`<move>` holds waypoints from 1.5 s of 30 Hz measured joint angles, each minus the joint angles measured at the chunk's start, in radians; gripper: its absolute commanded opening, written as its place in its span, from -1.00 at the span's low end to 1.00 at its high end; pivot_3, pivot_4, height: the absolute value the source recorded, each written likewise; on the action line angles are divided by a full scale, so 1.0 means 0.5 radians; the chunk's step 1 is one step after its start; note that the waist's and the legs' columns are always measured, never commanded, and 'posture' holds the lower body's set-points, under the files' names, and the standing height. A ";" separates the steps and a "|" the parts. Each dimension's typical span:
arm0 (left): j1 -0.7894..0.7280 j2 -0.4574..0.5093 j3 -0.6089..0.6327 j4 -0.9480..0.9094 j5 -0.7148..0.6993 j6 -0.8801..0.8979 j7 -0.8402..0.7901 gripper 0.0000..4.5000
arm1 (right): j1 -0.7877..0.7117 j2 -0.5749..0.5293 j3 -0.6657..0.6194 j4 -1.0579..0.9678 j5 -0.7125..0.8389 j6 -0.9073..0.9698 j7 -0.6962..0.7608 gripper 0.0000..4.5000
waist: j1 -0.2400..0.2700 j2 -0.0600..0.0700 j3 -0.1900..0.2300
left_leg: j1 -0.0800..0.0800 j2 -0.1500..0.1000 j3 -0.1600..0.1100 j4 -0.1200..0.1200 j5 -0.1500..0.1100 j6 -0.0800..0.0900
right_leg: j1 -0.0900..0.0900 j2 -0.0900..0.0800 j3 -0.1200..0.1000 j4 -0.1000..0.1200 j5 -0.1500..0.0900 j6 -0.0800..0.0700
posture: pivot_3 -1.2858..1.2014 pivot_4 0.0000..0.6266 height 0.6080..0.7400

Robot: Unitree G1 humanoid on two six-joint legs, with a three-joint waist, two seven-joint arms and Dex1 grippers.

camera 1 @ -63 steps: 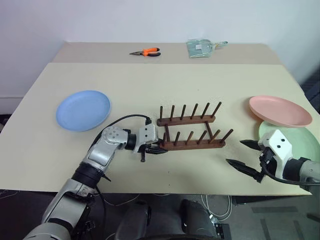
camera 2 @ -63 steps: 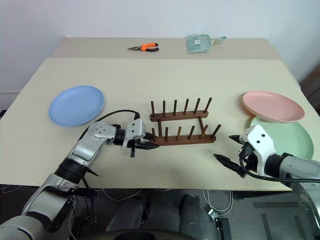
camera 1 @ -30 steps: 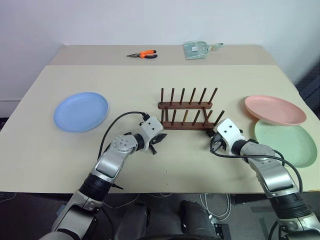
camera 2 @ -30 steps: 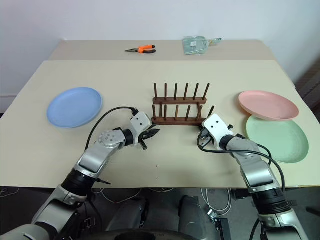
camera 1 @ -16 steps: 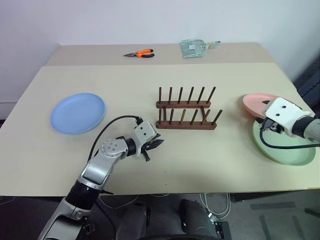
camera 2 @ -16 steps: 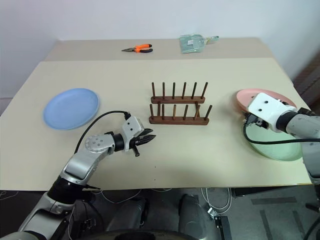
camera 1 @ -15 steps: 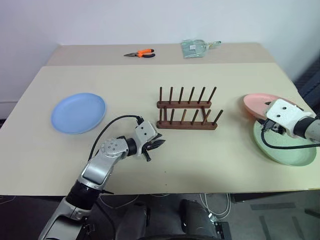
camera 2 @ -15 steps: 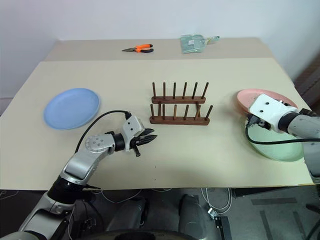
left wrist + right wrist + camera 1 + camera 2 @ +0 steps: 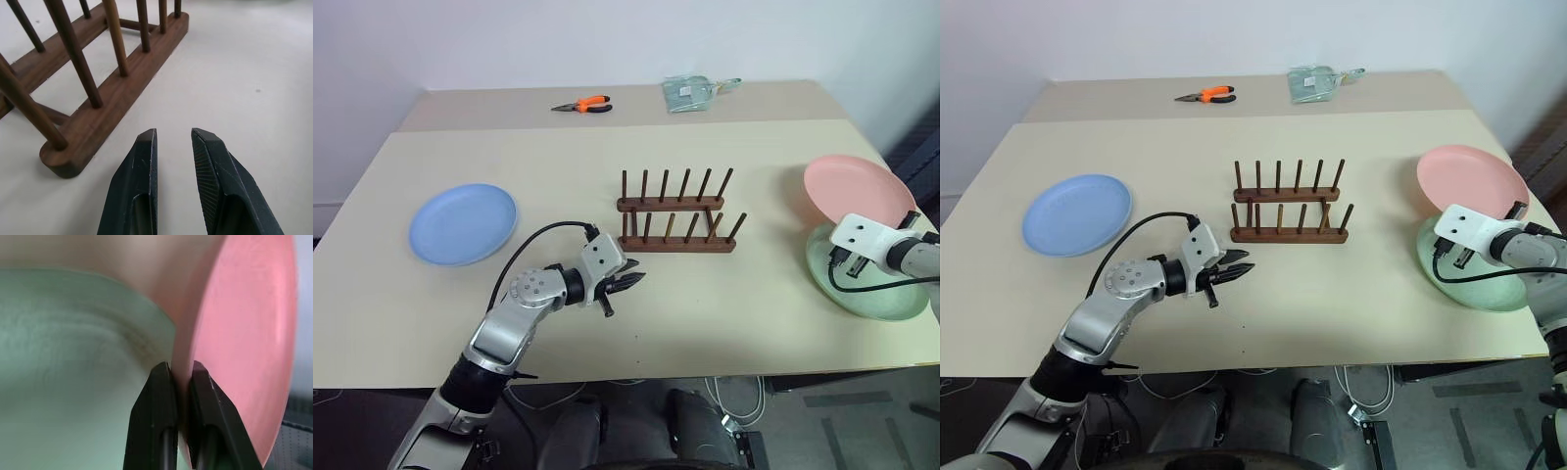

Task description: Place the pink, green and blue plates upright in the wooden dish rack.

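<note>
Head view: dark brown wooden peg rack (image 9: 674, 217) mid-table, empty. Light blue round plastic plate (image 9: 463, 223) flat, far left. Salmon pink plate (image 9: 859, 191) tilted up on edge over pale mint green plate (image 9: 867, 285), far right.

Left wrist: left gripper (image 9: 172, 138) slightly parted, empty, just beside rack end.

Right wrist: right gripper (image 9: 180, 369) pinched on pink plate rim.

I can read no text, label, brand, number or sign anywhere in front of me.
</note>
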 measured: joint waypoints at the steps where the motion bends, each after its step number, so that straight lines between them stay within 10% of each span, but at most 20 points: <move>1: 0.005 0.009 0.001 -0.002 0.000 0.000 -0.001 -0.53 | 0.000 0.031 -0.064 -0.087 0.080 0.026 0.022 -0.99 | -0.005 0.000 0.000 | 0.000 0.001 0.001 0.000 0.000 0.000 | 0.000 0.001 0.001 0.001 0.001 0.002 | 0.03 -0.52 1.00; 13: -0.008 0.042 0.086 0.026 -0.046 -0.006 -0.032 -0.53 | -0.175 0.629 -0.923 -1.608 2.839 1.719 -0.106 -0.99 | 0.020 -0.011 -0.001 | -0.004 0.009 -0.004 -0.001 -0.002 0.004 | 0.000 0.006 0.003 -0.005 0.004 -0.012 | 0.03 -0.52 1.00; 27: 0.005 0.040 0.087 0.010 -0.051 -0.005 -0.032 -0.53 | -0.114 0.750 -0.813 -1.474 2.905 1.880 -0.514 -0.99 | 0.010 -0.010 0.000 | -0.002 0.008 0.003 -0.002 -0.002 0.004 | -0.005 0.009 0.007 -0.002 0.007 -0.009 | 0.03 -0.52 1.00; 34: 0.010 0.040 0.086 0.010 -0.046 -0.006 -0.019 -0.53 | -0.141 0.805 -0.736 -1.359 2.759 1.894 -0.713 0.31 | 0.009 -0.009 0.000 | -0.003 0.008 0.003 -0.003 -0.002 0.005 | -0.007 0.009 0.007 -0.002 0.008 -0.008 | 0.03 -0.52 1.00; 39: 0.015 0.042 0.077 0.011 -0.042 -0.012 -0.019 -0.53 | -0.120 0.667 -0.961 -1.329 2.605 1.701 -0.614 0.31 | 0.024 -0.009 0.000 | -0.006 0.005 0.002 -0.001 -0.002 0.005 | -0.006 0.009 0.007 -0.003 0.008 -0.007 | 0.03 -0.52 1.00; 45: 0.001 0.040 0.066 0.037 -0.041 -0.024 -0.046 -0.53 | 0.400 0.386 -1.273 -1.165 2.341 1.633 -0.387 0.96 | 0.035 -0.013 -0.003 | -0.002 0.007 0.005 -0.003 -0.003 0.006 | -0.004 0.009 0.007 -0.003 0.002 -0.006 | 0.03 -0.52 1.00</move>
